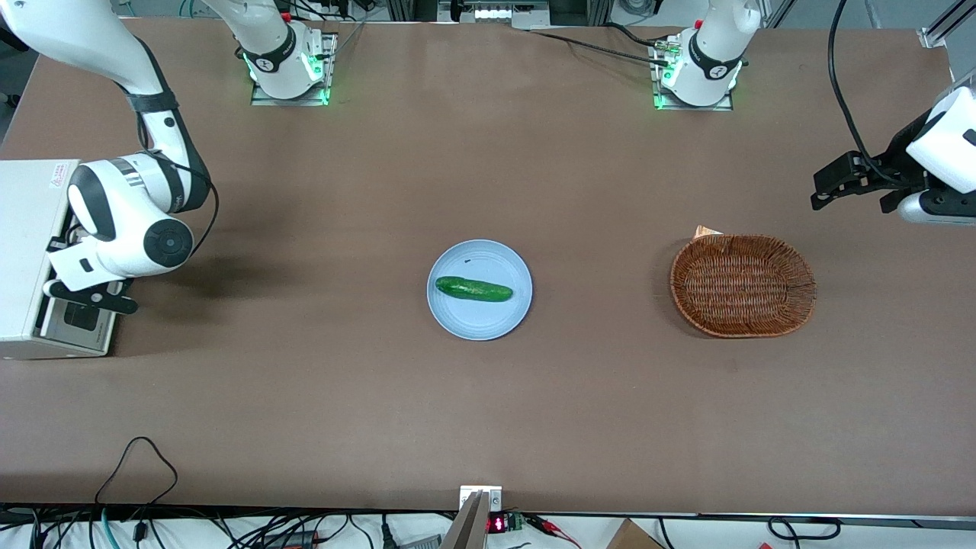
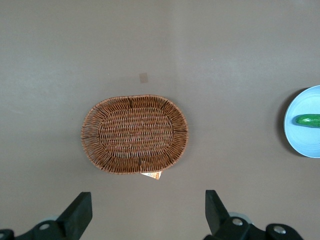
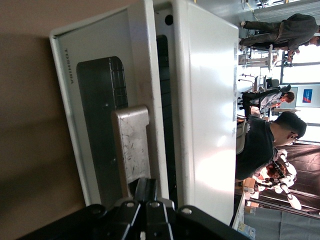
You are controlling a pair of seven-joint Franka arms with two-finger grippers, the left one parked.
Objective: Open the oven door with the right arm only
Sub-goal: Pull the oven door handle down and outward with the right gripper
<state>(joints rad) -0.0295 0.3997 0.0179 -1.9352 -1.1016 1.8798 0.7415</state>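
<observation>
The pale blue round plate (image 1: pixel 479 316) holding a green cucumber (image 1: pixel 473 289) lies nearest the front camera on the brown surface (image 1: pixel 320 396). At the working arm's end stands the boxy white oven (image 1: pixel 27 252); its silver-framed, dark-glass oven door (image 3: pixel 95 125) is slightly ajar. The black two-finger gripper (image 3: pixel 146 200) is closed at the silver bar handle (image 3: pixel 131 150).

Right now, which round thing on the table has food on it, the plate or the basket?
The blue plate: a green cucumber lies on it. The wicker basket holds nothing. The gripper is at the oven door.
</observation>
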